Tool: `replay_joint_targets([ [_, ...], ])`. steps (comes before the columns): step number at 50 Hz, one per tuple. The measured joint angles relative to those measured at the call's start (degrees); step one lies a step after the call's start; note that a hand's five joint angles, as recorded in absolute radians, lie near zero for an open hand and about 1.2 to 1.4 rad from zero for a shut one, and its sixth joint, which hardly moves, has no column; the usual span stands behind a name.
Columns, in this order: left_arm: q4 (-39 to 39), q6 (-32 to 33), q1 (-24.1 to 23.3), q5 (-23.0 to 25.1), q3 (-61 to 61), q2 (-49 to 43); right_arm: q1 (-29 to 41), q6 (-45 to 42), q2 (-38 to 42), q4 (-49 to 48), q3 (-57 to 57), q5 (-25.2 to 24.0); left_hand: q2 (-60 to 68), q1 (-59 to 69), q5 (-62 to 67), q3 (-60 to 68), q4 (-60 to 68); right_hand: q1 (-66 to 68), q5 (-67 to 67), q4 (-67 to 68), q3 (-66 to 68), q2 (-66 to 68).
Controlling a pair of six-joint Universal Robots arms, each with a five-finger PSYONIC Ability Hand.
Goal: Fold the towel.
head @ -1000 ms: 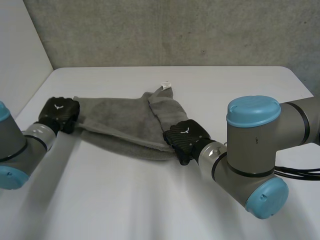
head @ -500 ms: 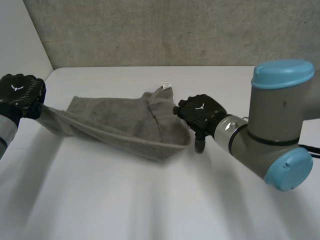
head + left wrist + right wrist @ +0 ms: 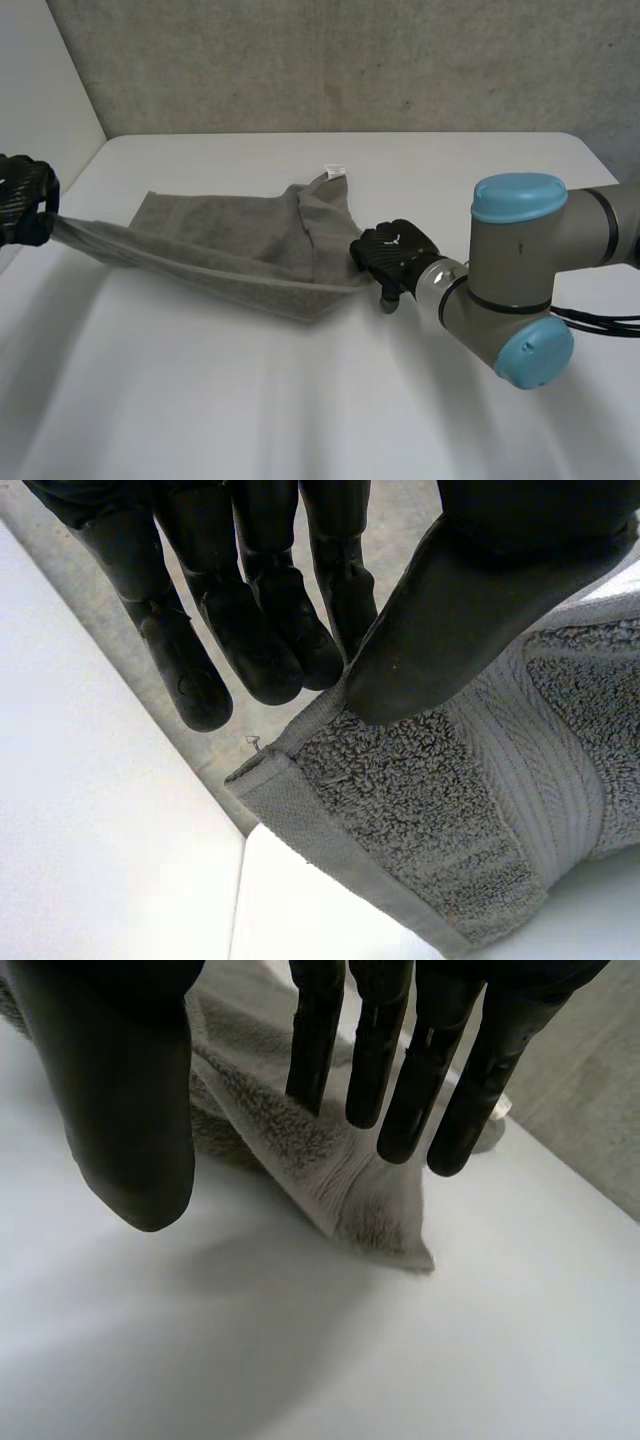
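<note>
A grey towel [image 3: 240, 245] lies partly bunched on the white table [image 3: 300, 400], with a white label [image 3: 334, 171] at its far edge. My left hand [image 3: 22, 200] is at the table's left edge and lifted. It pulls the towel's left corner out in a taut strip. In the left wrist view the thumb [image 3: 450, 610] pinches that corner of the towel [image 3: 430, 820] against the fingers. My right hand [image 3: 393, 255] is at the towel's right corner. Its fingers [image 3: 385, 1060] are straight and spread from the thumb, above the towel corner [image 3: 340, 1175], which lies on the table.
A rough grey wall [image 3: 350, 60] runs behind the table, and a white panel [image 3: 40, 80] stands at its left. My right arm's bulky elbow [image 3: 515, 290] hangs over the table's right side. Bare tabletop spreads in front of the towel.
My left hand has moved left and up, stretching the towel's left corner out. My right hand let go of the right corner, opened, and now hovers at it again.
</note>
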Motion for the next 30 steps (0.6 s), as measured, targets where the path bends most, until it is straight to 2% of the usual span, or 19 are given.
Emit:
replay_joint_targets([
  [9, 0.00, -1.59, 1.32, -0.01, 0.13, 0.05, 2.01, 5.87, 1.48, -6.23, 0.11, 0.45, 0.00, 0.00, 0.00, 0.00, 0.00, 0.43, 0.58, 0.42, 0.43, 0.01],
  [22, 0.32, -1.83, 1.59, -0.01, 0.33, 0.06, 5.50, 6.42, 6.41, -7.07, -2.45, 3.47, 0.00, 0.00, 0.00, 0.01, 0.01, 0.51, 0.57, 0.49, 0.52, 0.01],
  [26, 0.35, -1.84, 1.67, -0.01, 0.54, 0.06, 5.56, 6.37, 7.30, -7.07, -3.05, 4.55, 0.00, 0.00, 0.00, 0.01, 0.00, 10.69, 10.64, 10.73, 10.76, 11.06],
  [30, 0.31, -1.87, 1.82, -0.04, 0.82, 0.06, 5.43, 6.21, 7.33, -7.01, -3.81, 6.19, 0.00, 0.00, 0.00, 0.01, 0.00, 31.42, 30.25, 30.10, 30.62, 30.64],
])
